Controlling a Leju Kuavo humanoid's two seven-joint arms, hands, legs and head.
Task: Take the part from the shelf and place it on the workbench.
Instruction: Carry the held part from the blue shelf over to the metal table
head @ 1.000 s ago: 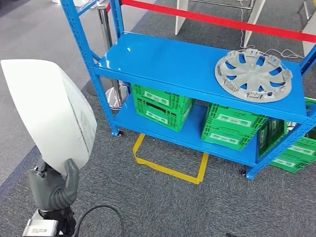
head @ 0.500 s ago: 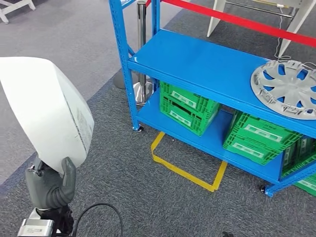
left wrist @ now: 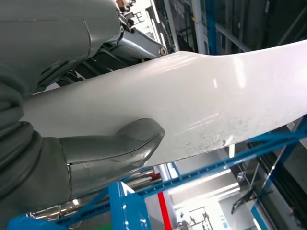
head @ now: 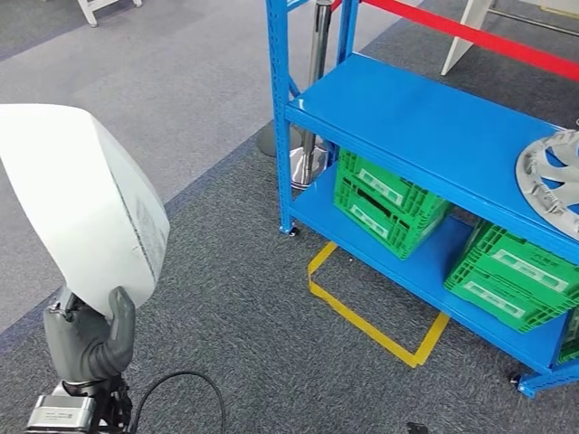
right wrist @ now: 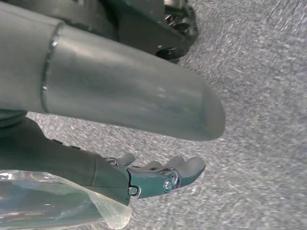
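While turning away from the blue metal shelf (head: 437, 136) as the whole view swings, grips the curved white plastic panel (head: 75, 203) in left hand (head: 85, 339), carrying workbench-bound; right hand (right wrist: 159, 175) seemingly open, empty.

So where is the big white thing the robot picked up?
In the head view the white part is at the left, held up over the grey carpet by the robot's left hand, away from the blue shelf on the right.
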